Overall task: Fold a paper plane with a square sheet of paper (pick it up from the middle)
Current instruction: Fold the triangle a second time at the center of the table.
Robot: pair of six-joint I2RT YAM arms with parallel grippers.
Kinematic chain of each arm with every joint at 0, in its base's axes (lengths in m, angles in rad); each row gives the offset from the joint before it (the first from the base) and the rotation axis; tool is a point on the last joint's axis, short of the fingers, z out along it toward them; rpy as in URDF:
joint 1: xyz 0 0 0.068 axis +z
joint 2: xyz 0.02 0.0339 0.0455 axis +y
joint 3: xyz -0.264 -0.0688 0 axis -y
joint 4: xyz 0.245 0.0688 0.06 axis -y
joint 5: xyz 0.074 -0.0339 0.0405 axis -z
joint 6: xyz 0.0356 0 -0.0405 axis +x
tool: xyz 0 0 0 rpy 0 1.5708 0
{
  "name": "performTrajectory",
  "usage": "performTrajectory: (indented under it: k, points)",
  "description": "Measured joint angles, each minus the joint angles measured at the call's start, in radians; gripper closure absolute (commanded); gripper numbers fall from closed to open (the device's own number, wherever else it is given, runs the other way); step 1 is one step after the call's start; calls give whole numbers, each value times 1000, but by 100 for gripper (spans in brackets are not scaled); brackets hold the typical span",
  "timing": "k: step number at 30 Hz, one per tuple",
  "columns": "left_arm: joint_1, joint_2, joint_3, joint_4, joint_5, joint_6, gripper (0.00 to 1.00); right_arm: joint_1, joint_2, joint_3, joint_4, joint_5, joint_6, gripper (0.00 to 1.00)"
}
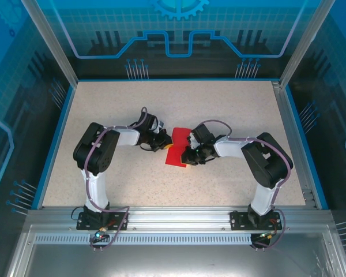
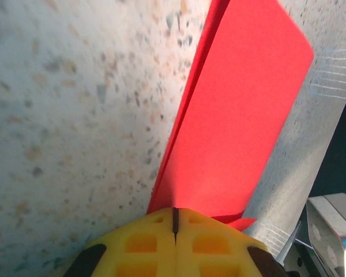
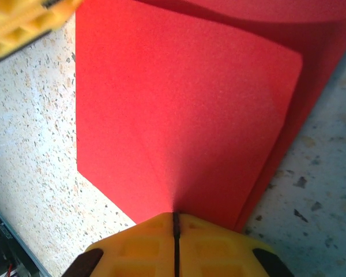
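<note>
Across the speckled table (image 1: pixel 104 115) we saw the left arm (image 1: pixel 98 151) and the right arm (image 1: pixel 266 158) both bent inward toward the middle. There the square sheet of paper (image 1: pixel 176 149) sat between them, bright red and already doubled over, with two layers showing along one edge. The left gripper (image 2: pixel 175 214) came at it from the left, its yellow fingers pressed flat together and the paper's edge pinched in the seam. The right gripper (image 3: pixel 176 218) did the same from the right, clamped tight on the opposite edge. We judged the sheet to be very light, thin and limp. It seemed quick to crease or tear if the two pinches pulled apart, and likely to slide on the smooth tabletop. A grip close to the middle of an edge, near the fold, seemed best to keep it from drooping. We could read no brand, label or writing on the paper or on the fingers.
</note>
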Motion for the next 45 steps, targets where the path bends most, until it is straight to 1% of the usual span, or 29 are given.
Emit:
performTrajectory:
  k: [10,13,16,20,25,29,35,45]
  points:
    - [25,-4,44,-69,-26,44,94,-4,2,2,-4,-8,0,91]
    - [23,-40,43,-93,-26,45,93,-4,3,6,-7,-10,0,91]
    - [13,-98,36,-94,-19,45,93,-5,4,7,-10,-11,0,91]
    - [-33,-142,3,-71,10,43,94,-5,4,10,-14,-11,0,91]
    - [-84,-134,-34,-71,35,44,94,-5,5,12,-18,-11,1,90]
    - [-85,-100,-32,-71,33,56,96,-5,5,13,-18,-11,1,90]
    - [-84,-42,-20,-104,-3,78,97,-5,5,23,-28,-11,5,89]
    - [-84,-40,-14,-106,-8,93,97,-3,15,142,-28,-14,17,88]
